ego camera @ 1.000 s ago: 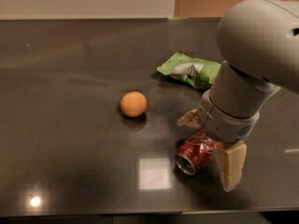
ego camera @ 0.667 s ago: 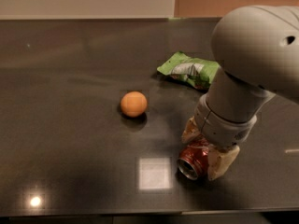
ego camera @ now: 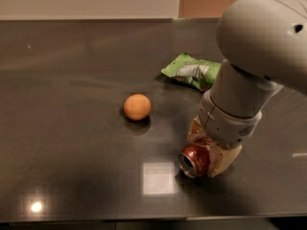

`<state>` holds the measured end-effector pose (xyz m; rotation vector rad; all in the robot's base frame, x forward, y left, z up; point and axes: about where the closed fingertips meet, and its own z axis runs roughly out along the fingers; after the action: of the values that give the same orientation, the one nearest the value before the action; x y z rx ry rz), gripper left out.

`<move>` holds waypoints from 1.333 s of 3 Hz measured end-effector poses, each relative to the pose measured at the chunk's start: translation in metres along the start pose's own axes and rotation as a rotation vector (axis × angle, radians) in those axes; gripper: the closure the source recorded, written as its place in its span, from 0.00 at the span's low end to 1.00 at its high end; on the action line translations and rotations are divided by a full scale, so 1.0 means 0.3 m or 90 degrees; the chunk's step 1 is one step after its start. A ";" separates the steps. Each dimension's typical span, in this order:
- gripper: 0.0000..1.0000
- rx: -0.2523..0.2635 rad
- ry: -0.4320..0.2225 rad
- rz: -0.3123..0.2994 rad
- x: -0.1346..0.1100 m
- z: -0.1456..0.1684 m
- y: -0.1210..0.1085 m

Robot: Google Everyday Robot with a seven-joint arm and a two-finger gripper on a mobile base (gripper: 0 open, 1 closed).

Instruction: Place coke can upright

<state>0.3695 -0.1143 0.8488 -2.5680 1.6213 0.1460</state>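
Dark glossy table (ego camera: 67, 71) with square glare patches near the front edge. Pale wall (ego camera: 86, 1) behind, tan at top right. Can (ego camera: 194, 159) lies on its side near the front, silver end toward the camera. Gripper (ego camera: 207, 150) is down over it, one finger clamped on each side. Arm (ego camera: 259, 42) hides the can's far end and the right edge of the bag (ego camera: 192, 71). Ball (ego camera: 137, 106) sits apart, to the left.

Our bulky grey arm angles steeply down, its cream two-finger gripper (ego camera: 209, 150) sitting low, fingers pinching the red aluminium coke can (ego camera: 193, 158).
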 end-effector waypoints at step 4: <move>1.00 0.093 -0.428 0.098 -0.042 -0.295 -0.177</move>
<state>0.4145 -0.0923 0.9401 -1.9637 1.4756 0.7743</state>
